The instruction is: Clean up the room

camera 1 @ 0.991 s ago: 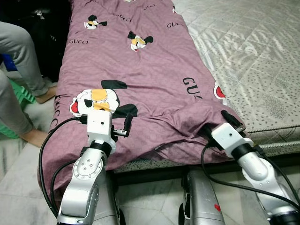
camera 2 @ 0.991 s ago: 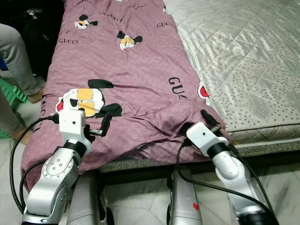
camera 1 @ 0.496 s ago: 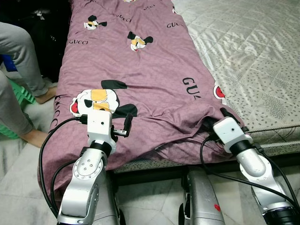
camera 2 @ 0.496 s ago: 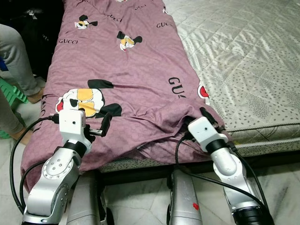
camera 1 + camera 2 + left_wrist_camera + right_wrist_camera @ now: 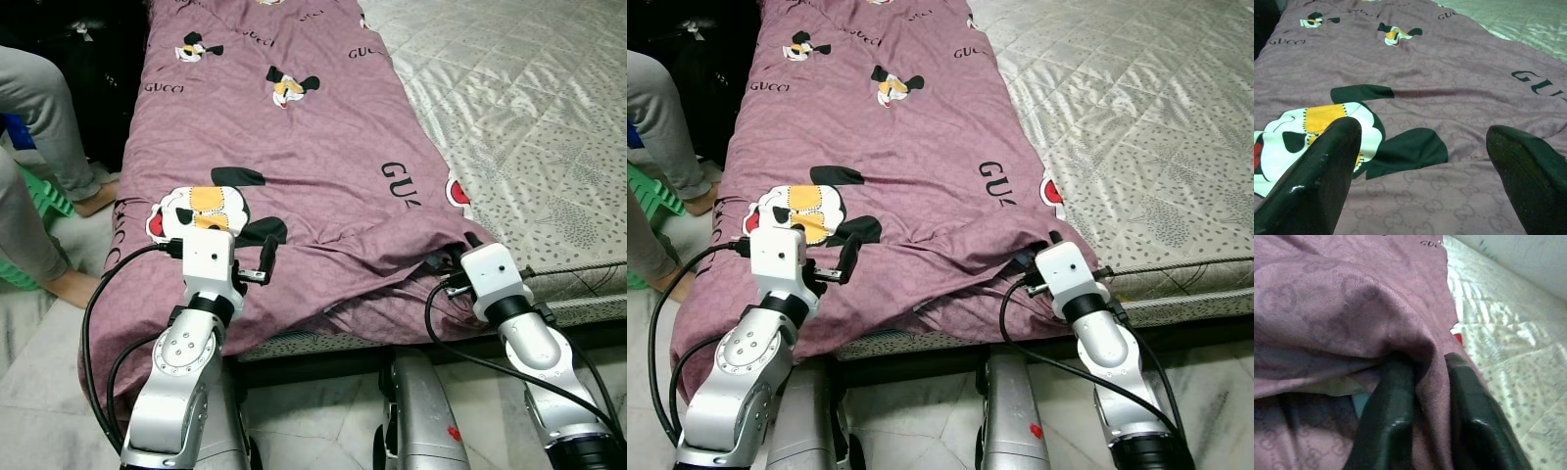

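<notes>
at far left, a seated person's grey-trousered legs [image 5: 29, 117] and bare feet on the pale tiled floor [image 5: 39, 392], beside a green stool [image 5: 34, 211]. left tool [image 5: 1420, 171] spread wide, poised over the near left edge of the purple cartoon-print blanket [image 5: 294, 147]. blanket stretched along the bed's left half, near hem drooping over the bed edge. right tool [image 5: 1420, 396] clamped on a blanket fold at the near right corner. beyond, bare quilted mattress [image 5: 529, 117] reaching rightward.
</notes>
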Controlling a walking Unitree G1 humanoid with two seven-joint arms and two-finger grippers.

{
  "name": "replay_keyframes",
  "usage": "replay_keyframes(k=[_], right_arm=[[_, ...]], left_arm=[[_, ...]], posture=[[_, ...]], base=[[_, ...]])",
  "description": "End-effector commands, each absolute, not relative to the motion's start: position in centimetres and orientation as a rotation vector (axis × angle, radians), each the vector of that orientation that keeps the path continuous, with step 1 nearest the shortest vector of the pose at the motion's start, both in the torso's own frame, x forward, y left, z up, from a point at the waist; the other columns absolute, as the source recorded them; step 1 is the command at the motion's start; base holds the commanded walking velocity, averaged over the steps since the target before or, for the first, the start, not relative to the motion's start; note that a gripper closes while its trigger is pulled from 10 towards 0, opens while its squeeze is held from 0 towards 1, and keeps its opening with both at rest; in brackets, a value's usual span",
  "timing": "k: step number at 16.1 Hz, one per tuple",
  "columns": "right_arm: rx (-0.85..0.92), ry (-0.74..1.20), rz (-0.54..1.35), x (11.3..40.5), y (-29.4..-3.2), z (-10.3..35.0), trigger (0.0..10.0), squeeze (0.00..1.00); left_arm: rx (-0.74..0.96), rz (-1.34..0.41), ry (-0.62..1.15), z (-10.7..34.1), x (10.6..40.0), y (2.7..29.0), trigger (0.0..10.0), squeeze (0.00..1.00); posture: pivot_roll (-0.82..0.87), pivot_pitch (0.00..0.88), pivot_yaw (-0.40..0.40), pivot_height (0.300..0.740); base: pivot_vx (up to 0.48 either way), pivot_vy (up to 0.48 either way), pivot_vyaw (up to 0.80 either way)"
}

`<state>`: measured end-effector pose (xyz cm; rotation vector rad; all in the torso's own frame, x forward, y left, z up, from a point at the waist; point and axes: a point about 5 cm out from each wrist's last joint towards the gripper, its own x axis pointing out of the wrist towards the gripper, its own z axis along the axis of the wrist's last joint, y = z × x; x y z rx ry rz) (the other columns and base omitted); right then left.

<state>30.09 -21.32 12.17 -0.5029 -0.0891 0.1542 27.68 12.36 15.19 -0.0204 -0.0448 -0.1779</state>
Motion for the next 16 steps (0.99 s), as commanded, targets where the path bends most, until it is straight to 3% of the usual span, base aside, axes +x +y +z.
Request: replay_keyframes(k=[1, 5, 8, 13, 16], right_arm=[[-0.476, -0.062, 0.138, 30.0, -21.9, 11.8, 0.0, 0.0], [-0.414, -0.066, 0.132, 30.0, -21.9, 12.3, 0.0, 0.0], [-0.179, -0.068, 0.169, 29.2, -22.1, 12.8, 0.0, 0.0], [-0.145, -0.006, 0.291, 23.8, -23.5, 11.9, 0.0, 0.0], [-0.214, 0.083, 0.341, 21.2, -23.6, 10.1, 0.0, 0.0]], left_arm=[[-0.019, -0.174, -0.049, 15.2, 27.6, 12.6, 10.0, 0.0], [-0.016, -0.173, -0.049, 15.2, 27.6, 12.7, 10.0, 0.0], [-0.016, -0.168, -0.053, 15.3, 27.6, 12.8, 10.0, 0.0], [-0.022, -0.172, -0.041, 14.9, 27.4, 12.6, 10.0, 0.0], [-0.024, -0.178, -0.043, 15.0, 27.7, 12.4, 10.0, 0.0]], posture=[[0.07, 0.176, 0.053, 0.527], [0.06, 0.177, 0.053, 0.527], [0.07, 0.179, 0.052, 0.527], [0.04, 0.191, 0.058, 0.527], [0.04, 0.192, 0.061, 0.527]], base=[[0.0, 0.0, 0.0], [0.0, 0.0, 0.0], [0.0, 0.0, 0.0], [0.0, 0.0, 0.0], [0.0, 0.0, 0.0]])
